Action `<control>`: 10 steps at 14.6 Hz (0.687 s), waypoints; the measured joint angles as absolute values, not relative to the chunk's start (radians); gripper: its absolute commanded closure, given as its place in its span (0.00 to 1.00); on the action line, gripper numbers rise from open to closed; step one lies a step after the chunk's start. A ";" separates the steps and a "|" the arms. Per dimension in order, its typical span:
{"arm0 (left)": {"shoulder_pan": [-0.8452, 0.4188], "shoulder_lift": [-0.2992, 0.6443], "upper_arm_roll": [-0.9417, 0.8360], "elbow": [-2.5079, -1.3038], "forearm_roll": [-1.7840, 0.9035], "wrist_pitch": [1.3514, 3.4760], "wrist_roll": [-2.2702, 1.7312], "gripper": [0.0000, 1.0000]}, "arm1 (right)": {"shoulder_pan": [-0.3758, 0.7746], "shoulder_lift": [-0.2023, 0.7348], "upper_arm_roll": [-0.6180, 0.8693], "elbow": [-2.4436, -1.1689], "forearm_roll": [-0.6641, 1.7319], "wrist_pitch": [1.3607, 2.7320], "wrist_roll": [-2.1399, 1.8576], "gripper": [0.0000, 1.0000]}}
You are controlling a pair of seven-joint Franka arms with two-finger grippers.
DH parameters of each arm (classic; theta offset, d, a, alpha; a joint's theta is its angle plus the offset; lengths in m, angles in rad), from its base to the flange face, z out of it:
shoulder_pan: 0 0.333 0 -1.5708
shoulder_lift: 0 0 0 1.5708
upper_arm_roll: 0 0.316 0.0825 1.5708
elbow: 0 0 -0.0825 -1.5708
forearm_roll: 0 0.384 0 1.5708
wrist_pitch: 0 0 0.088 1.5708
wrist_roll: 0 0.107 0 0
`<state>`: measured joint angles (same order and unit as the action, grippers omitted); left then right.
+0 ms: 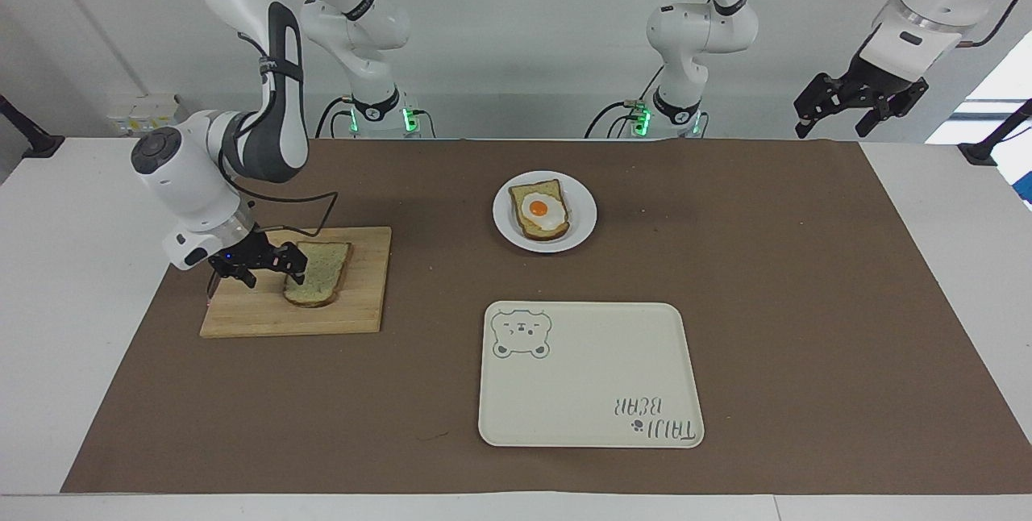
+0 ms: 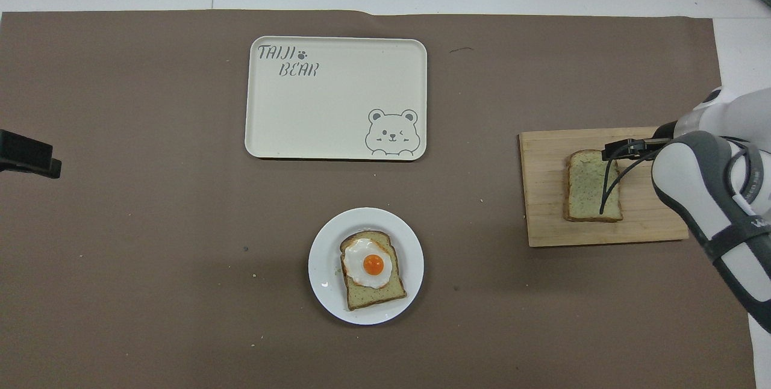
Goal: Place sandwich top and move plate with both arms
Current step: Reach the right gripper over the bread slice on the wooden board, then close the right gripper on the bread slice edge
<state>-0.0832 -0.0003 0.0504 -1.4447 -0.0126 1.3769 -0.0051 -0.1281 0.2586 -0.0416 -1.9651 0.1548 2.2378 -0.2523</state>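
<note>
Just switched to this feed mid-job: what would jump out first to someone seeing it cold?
The right gripper, open, is low over the wooden cutting board at the right arm's end of the table, beside the plain bread slice. Mid-table sits the white plate with egg-topped bread, nearer the robots than the cream bear tray. The left gripper waits raised, open, at the table's edge.
</note>
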 measured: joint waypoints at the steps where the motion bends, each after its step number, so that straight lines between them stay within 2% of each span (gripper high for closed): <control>1: -0.083 0.000 0.050 -1.445 -0.013 1.377 -0.005 0.00 | -0.128 0.267 -0.042 -1.972 0.172 2.249 -0.253 0.00; 9: -0.083 0.000 0.050 -1.445 -0.013 1.377 -0.005 0.00 | -0.140 0.288 -0.042 -2.016 0.197 2.257 -0.308 0.00; 10: -0.083 0.000 0.050 -1.445 -0.013 1.377 -0.005 0.00 | -0.140 0.288 -0.042 -2.019 0.197 2.257 -0.308 0.17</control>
<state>-0.0832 -0.0003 0.0504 -1.4448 -0.0126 1.3769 -0.0051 -0.1399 0.2877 -0.0416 -2.0188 0.1966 2.2571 -0.3083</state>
